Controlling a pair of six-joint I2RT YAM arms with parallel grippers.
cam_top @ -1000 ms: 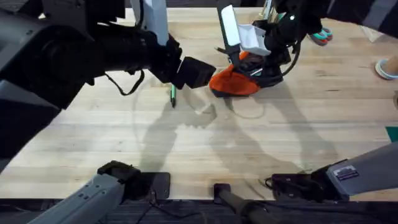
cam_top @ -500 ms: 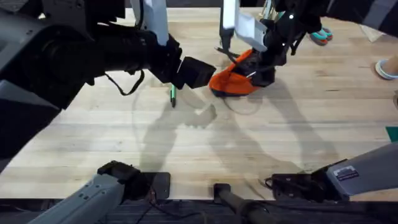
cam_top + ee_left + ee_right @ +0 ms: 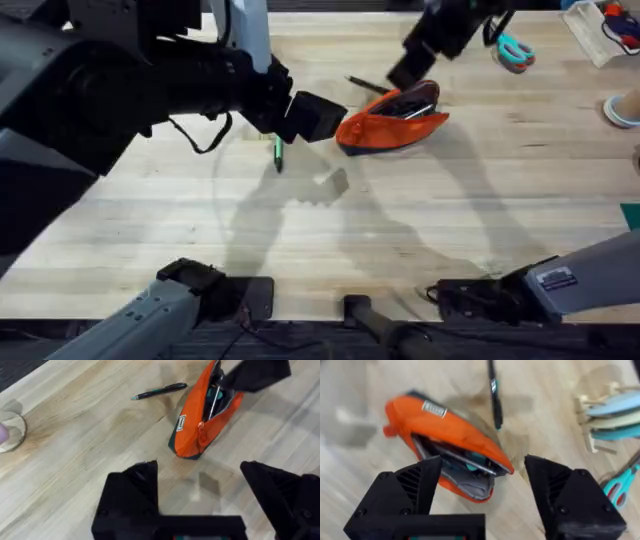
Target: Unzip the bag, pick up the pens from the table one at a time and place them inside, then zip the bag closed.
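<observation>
Right gripper (image 3: 482, 487) spread, empty, over bag (image 3: 390, 125) | bag unzipped on table (image 3: 400, 220), black pen (image 3: 159, 391) just beside it (green pen (image 3: 278, 152) near left gripper (image 3: 200, 485), also spread) | next: descend square across black pen, close mid-barrel.

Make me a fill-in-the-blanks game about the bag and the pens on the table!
1. The bag is mostly ____ in colour.
2. The bag's zipper is ____, so you can see things inside.
3. The pen lying on the table near the left gripper in the overhead view is ____.
4. The black pen lies on the table ____ the bag, not in it.

Missing words: orange; open; green; beside
</observation>
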